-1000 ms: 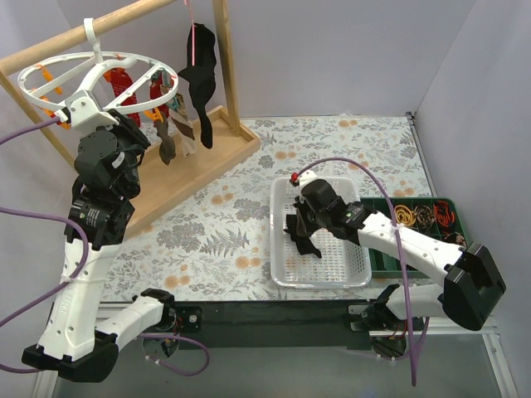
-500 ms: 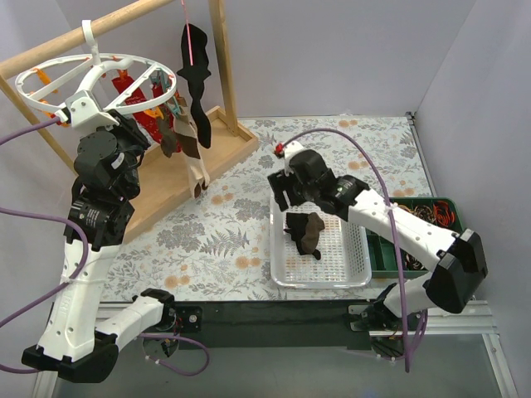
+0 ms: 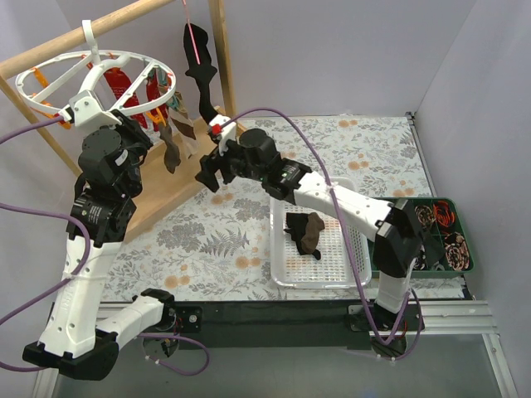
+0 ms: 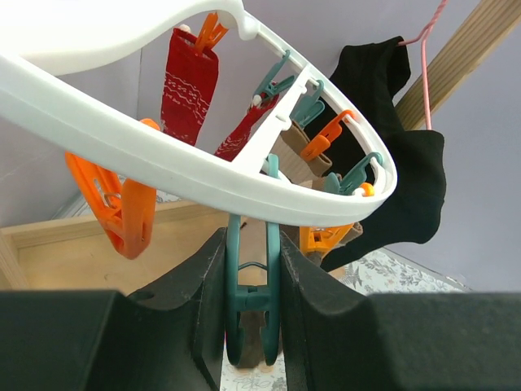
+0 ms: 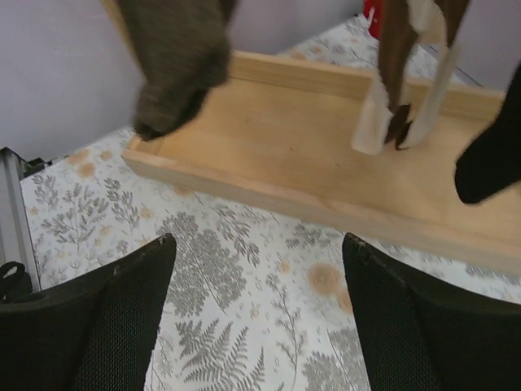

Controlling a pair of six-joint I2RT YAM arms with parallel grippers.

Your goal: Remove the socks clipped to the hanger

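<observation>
Left gripper: black fingers drawn close, pressed against both sides of a teal clip; tips right under the ring's rim.
Right gripper: fingers spread wide, nothing between; well above the floral tablecloth, just beside the front lip of the wooden rack base.
Hanger: white plastic ring with spokes, hooked on the wooden rail at far left, tilted; orange clips and more teal ones dangling from the rim.
Red socks: two, white pattern, clipped at the ring's far side, hanging straight down.
Brown sock: clipped to the ring, toe hanging above the near corner of the rack base.
Tan sock: clipped beside a darker brown one, both hanging over the rack base; contact with the wood not clear.
White tray: perforated, on the cloth right of centre; two socks crumpled inside, one black and one brown, off the hanger.
Green bin: touching or just beside the tray's right side; small orange, red and dark coils in its compartments, partly hidden by the right arm.
Black T-shirt: on a pink wire hanger, same rail, right of the ring.
</observation>
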